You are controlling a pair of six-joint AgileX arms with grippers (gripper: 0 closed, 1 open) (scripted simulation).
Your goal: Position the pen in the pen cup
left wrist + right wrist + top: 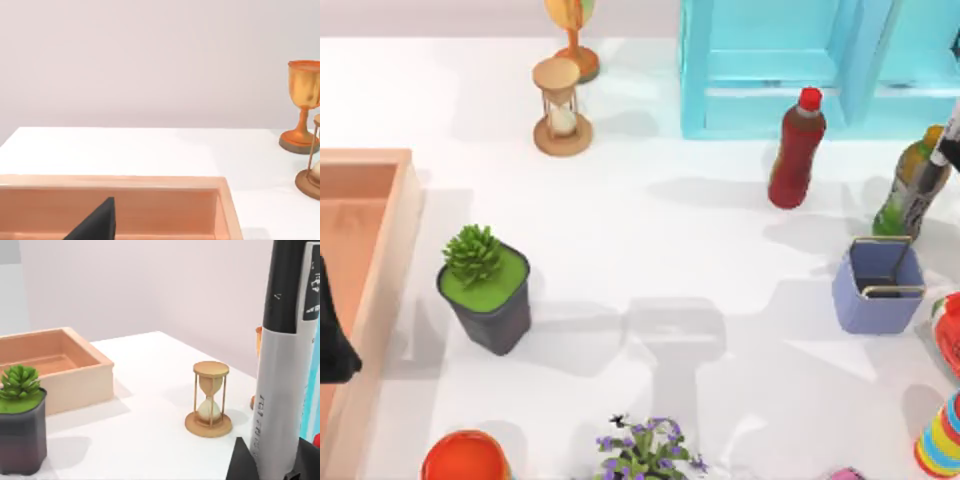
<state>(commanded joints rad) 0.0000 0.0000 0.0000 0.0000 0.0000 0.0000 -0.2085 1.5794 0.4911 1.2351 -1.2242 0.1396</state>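
The pen (pixel 938 165) hangs tilted at the table's far right edge, its black and white-grey body crossing in front of a green bottle (pixel 901 190). Up close, the pen (pixel 282 390) stands nearly upright, with my right gripper (pixel 272 465) shut on its lower part. The pen cup (pixel 878 290), periwinkle blue with a wire rim, stands just in front of and below the pen's lower end. The pen is not inside the cup. My left gripper (pixel 332 345) is parked over the wooden tray (pixel 370 165) at the left edge.
A red-capped dark bottle (pixel 797 150) stands left of the green one. A turquoise shelf (pixel 790 70) is at the back. An hourglass (pixel 562 108), a gold goblet (pixel 302 107), a potted succulent (pixel 486 285), purple flowers (pixel 645 450) and striped items (pixel 942 440) ring the table.
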